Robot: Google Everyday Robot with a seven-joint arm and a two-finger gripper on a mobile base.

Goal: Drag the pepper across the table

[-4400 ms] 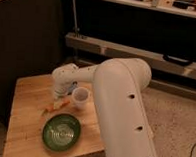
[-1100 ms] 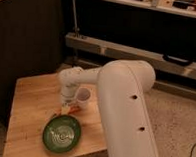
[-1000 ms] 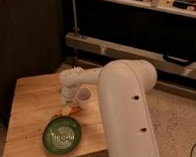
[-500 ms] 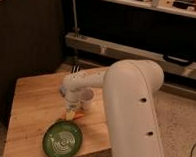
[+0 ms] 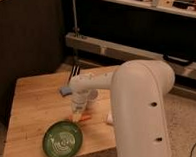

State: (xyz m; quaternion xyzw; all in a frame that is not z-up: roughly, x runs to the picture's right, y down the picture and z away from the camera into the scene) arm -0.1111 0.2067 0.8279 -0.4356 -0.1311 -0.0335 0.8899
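Pepper (image 5: 82,117) directly beneath tool (image 5: 78,112)

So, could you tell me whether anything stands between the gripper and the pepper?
Nothing visible does. The gripper is down at the pepper on the table, just above the green bowl. The blue sponge lies behind them, out of the way.

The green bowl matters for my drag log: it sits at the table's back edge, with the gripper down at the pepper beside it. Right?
Not quite. The camera view shows the green bowl at the table's front edge, nearest the camera, not the back. The rest holds: the gripper is down at the pepper, beside the bowl's rim.
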